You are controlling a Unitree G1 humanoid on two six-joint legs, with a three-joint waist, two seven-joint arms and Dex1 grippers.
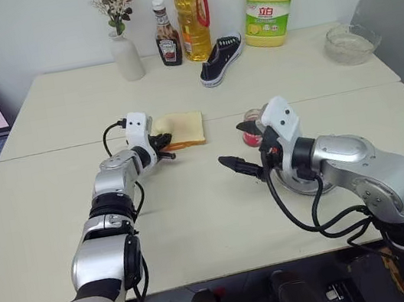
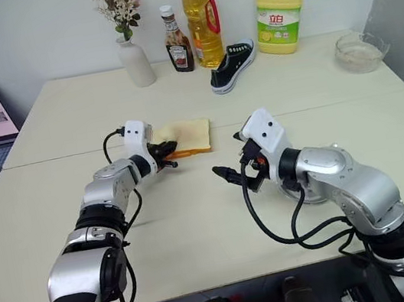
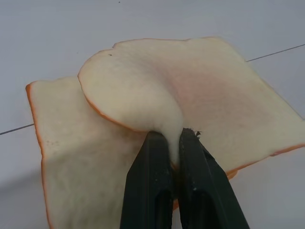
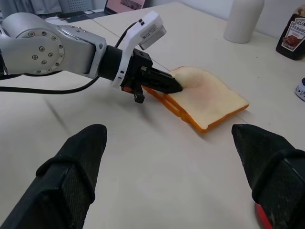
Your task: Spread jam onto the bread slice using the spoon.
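The bread slice (image 3: 157, 90) is lying on top of a second slice (image 3: 81, 162) near the middle of the counter (image 1: 198, 221), and its near edge is buckling upward where the left gripper (image 3: 174, 143) is pinching it. That gripper's fingers (image 3: 150, 181) are clenching tight on the crust (the soft crumb is folding over them). Just beside the bread, toward the robot's right, the right gripper (image 1: 242, 147) is hovering above the counter with its fingers (image 4: 71, 176) standing wide apart, grasping nothing. Behind that gripper the jam (image 1: 250, 137) is peeking out, red in its small jar, next to a round steel dish (image 1: 304, 183) that the right arm is mostly covering. Well beyond the bread, along the far edge of the counter, a vase (image 1: 127, 57), a ketchup bottle (image 1: 167, 44), an oil bottle (image 1: 193, 17), a shoe (image 1: 221, 59), a detergent jug (image 1: 269, 9) and a glass bowl (image 1: 351, 44) are standing.
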